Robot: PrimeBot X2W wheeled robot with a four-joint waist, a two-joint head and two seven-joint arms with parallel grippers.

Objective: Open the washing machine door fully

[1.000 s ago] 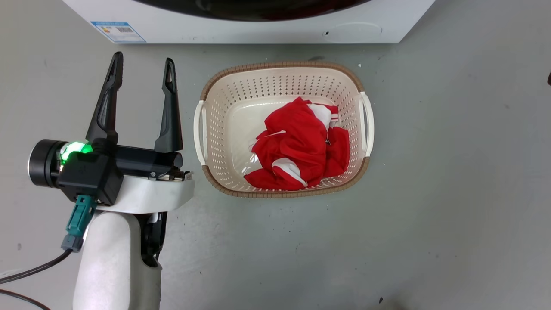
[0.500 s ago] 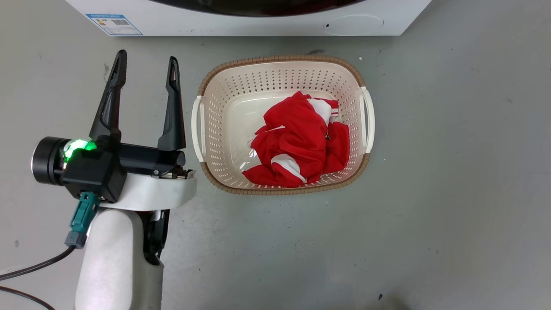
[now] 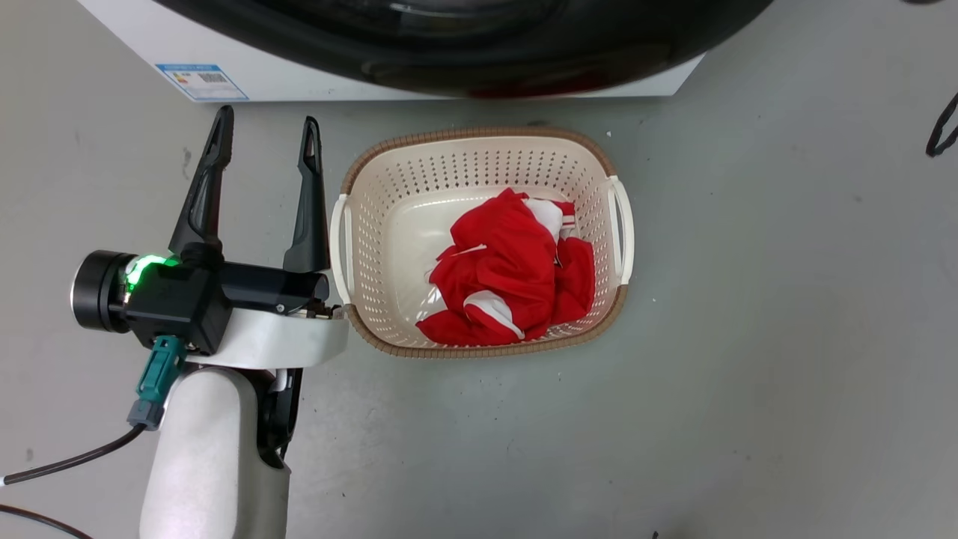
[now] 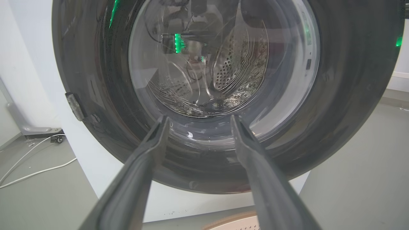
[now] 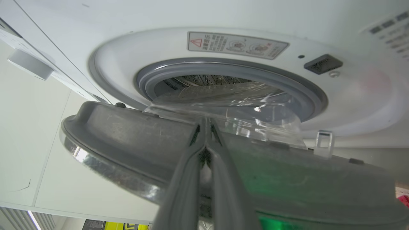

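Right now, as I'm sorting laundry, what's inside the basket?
A crumpled red garment with white trim lies in the cream perforated basket, leaving part of its floor bare. Anything under the garment is covered.

Looks like a laundry corner staged in a lab or test room rather than a lived-in home. Given away by the bare grey floor (image 3: 748,337), scuffed and spotted, with a white washing machine (image 3: 161,37) standing straight on it. Also by a cream perforated laundry basket (image 3: 479,161) holding one red-and-white garment (image 3: 509,277), and loose white cables (image 4: 28,174) trailing beside the machine.
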